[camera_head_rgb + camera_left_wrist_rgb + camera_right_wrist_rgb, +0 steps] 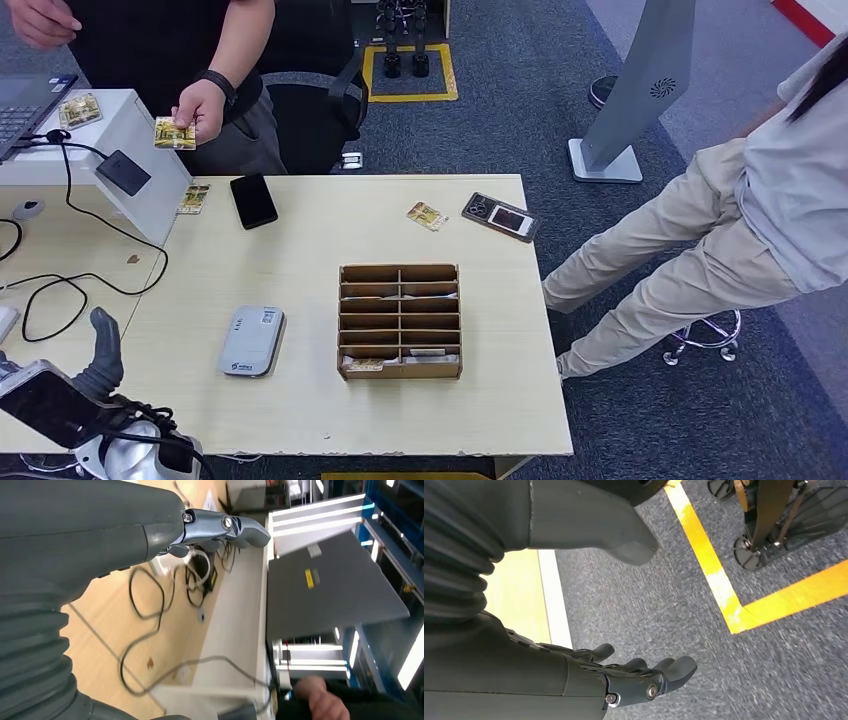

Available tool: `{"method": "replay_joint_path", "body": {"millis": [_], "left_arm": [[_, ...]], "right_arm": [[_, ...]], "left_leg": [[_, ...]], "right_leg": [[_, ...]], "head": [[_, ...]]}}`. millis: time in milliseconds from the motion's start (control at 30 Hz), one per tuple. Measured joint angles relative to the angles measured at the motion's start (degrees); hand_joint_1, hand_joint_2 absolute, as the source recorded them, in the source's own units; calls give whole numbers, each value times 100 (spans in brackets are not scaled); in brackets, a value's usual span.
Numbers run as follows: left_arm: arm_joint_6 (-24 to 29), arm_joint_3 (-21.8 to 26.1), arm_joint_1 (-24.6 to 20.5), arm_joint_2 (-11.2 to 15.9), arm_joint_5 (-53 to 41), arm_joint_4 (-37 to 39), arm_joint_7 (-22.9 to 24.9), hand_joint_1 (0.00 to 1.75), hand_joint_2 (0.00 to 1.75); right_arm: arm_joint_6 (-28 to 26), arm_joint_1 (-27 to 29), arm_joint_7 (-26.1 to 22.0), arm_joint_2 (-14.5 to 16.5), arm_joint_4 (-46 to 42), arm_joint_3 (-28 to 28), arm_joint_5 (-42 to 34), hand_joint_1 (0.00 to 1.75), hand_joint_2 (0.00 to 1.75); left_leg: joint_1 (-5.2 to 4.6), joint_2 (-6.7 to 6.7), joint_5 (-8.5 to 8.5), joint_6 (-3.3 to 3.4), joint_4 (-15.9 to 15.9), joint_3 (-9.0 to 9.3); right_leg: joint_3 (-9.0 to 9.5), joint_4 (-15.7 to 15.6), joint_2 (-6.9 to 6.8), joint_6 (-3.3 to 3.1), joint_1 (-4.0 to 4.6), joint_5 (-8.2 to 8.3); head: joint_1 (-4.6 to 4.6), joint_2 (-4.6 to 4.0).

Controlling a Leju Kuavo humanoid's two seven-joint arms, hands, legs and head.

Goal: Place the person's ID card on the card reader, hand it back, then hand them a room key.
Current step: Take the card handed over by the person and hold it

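1. While the left hand sits low at the lower left of the head view, thumb up and holding nothing, it is open; the left wrist view shows the fingers straight over cables and desk, no card in them.
2. At upper left, a person's hand holds out the ID card over the white stand. Judgement: it is offered for pick-up, so the task is at its very start.
3. Left of centre, low on the table, lies the grey card reader, flat and well apart from the offered card; probably placed within the left arm's reach.
4. Centre: a cardboard slotted box, with a card in the lower-left slot. I take it as the room-key store, unconfirmed.
5. Upper centre: a black phone, a loose card and another phone near the far edge.
6. Right edge: a second person stands beside the table.
7. Right hand hangs over carpet in the right wrist view, fingers slightly curved, apart, empty: open.
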Motion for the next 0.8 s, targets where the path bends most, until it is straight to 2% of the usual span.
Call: {"method": "replay_joint_path", "body": {"millis": [33,200,267,333,400,567,800], "left_arm": [[1,-133,-29,15,-2,-3,11,0,175],[2,-660,-127,62,-187,-17,-16,0,175],[2,-707,-63,71,-255,-123,-85,0,87],[6,-667,120,96,-177,-322,-134,0,87],[10,-633,292,129,-176,-467,-128,0,175],[9,-621,341,157,-1316,-542,38,0,175],[8,-621,-11,74,-3325,-372,50,0,175]], "right_arm": [[23,2,-5,11,0,-19,25,0,175],[102,10,-98,47,1,-63,128,0,175],[7,95,-204,60,-3,-60,319,0,175],[-91,263,-326,71,-30,-51,505,0,175],[-121,443,-367,77,-101,-49,621,0,175],[-125,744,-268,97,-468,-39,1373,0,175],[214,898,-115,102,-838,-64,2338,0,175]], "left_leg": [[0,0,0,0,0,0],[0,-1,-1,0,0,-3],[0,1,-4,-3,-1,-2],[0,0,-8,-6,-2,-1],[1,-13,-9,-7,-2,-8],[1,-19,-10,-7,-2,-15],[-1,-18,-6,-4,0,-11]], "right_leg": [[-1,0,0,0,0,0],[-2,0,0,0,0,-1],[-2,0,1,0,1,-4],[-2,0,1,1,1,-12],[-4,0,-12,3,1,-20],[-8,-1,-19,1,0,-24],[-8,-2,-15,3,-1,-12]], "head": [[-1,0],[-1,0],[-1,0],[-2,0],[0,0],[0,0],[1,0]]}}
